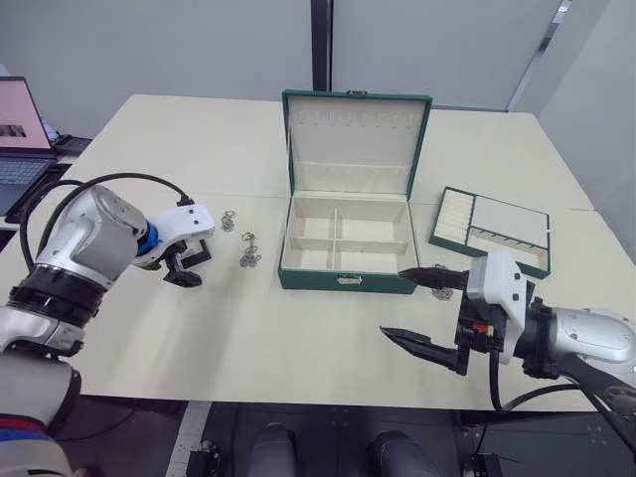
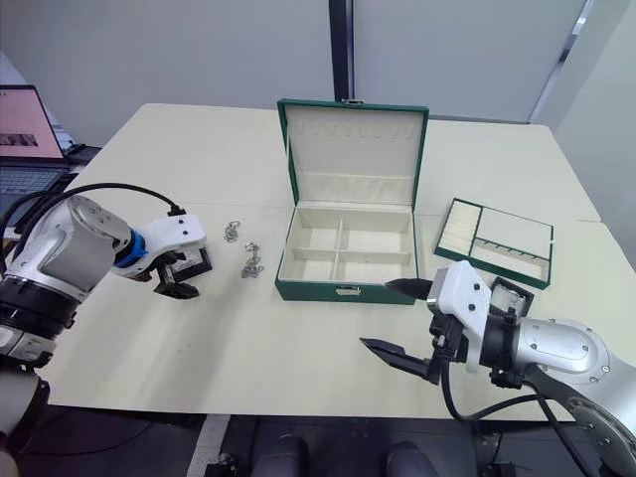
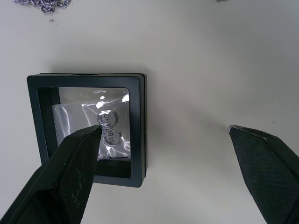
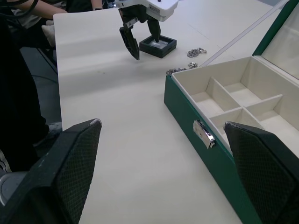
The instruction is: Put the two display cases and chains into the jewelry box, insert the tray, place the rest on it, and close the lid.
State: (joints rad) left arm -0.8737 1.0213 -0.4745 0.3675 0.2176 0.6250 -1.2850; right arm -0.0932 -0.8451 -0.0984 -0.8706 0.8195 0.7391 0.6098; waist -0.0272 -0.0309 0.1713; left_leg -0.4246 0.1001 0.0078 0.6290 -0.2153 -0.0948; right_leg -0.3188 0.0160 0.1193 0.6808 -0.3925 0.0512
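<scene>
1. Left gripper [image 1: 185,268] spread wide, holding nothing, above a display case [image 3: 88,126] left of the jewelry box [image 1: 348,238].
2. Judged stiff, light, slippery-framed; best pinched across opposite frame edges.
3. Right gripper [image 1: 422,308] wide open, empty, before the box.
4. Counted: three chains [image 1: 248,256], one tray [image 1: 492,231].

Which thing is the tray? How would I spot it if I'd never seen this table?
Find the big green jewelry box standing open mid-table. On the robot's right of it lies the tray, green-sided and cream inside. Unlike the box, it is shallow, has no lid, and shows ribbed ring rolls at one end.
</scene>
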